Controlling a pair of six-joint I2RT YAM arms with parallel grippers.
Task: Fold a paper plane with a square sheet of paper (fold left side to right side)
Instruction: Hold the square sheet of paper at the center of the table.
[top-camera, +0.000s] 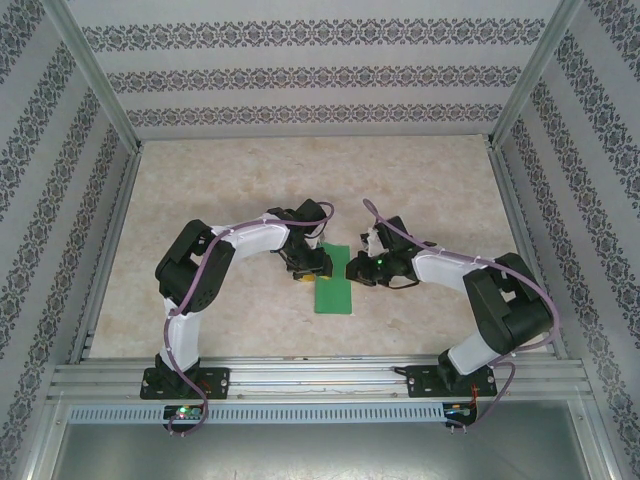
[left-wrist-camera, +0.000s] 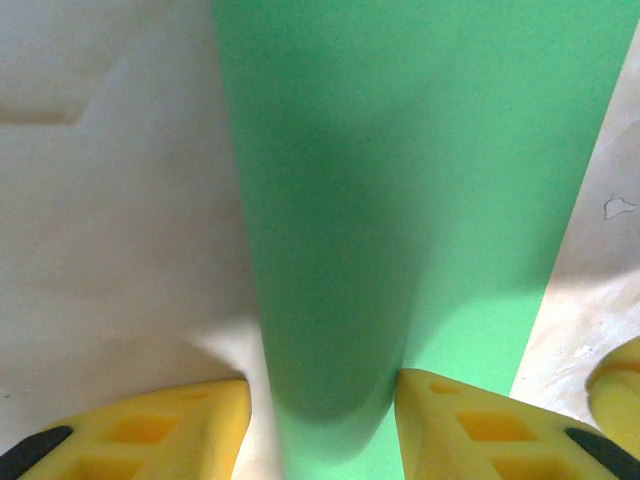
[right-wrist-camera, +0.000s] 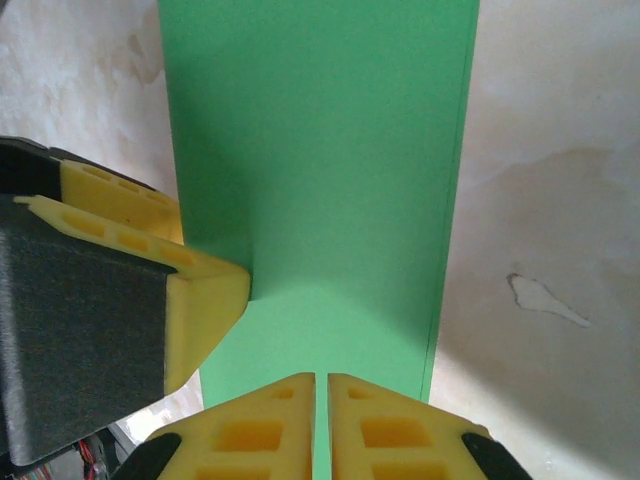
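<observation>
The right hand (right-wrist-camera: 322, 385) has its two yellow fingers (right-wrist-camera: 250, 430) pressed almost together, with only a hairline slit between them, and they are by the right edge of the green square sheet of paper (right-wrist-camera: 320, 150). No ridge of paper is nipped in that slit, but whether the tips bear down on the sheet cannot be told. The likely reason for this posture is to pin the sheet, or sharpen its crease, or to get ready for that, so that it does not slide. Just beside it, the left hand (left-wrist-camera: 322, 390) is spread, its fingers standing either side of a shadowed band of the sheet and gripping nothing. From the right wrist camera, one of its yellow tips touches the sheet's edge, probably as a stop that keeps the edges lined up. The sheet lies on the pale marbled counter (top-camera: 200, 200) as a narrow strip, its long way running near to far, in the middle between the two hands. Its far part is under them and its near end is free (that narrow outline suggests the left half already lies over the right, so the first fold looks made). The two arms reach in from the near left and near right and meet over the strip, well apart from the patterned walls (top-camera: 320, 80).
</observation>
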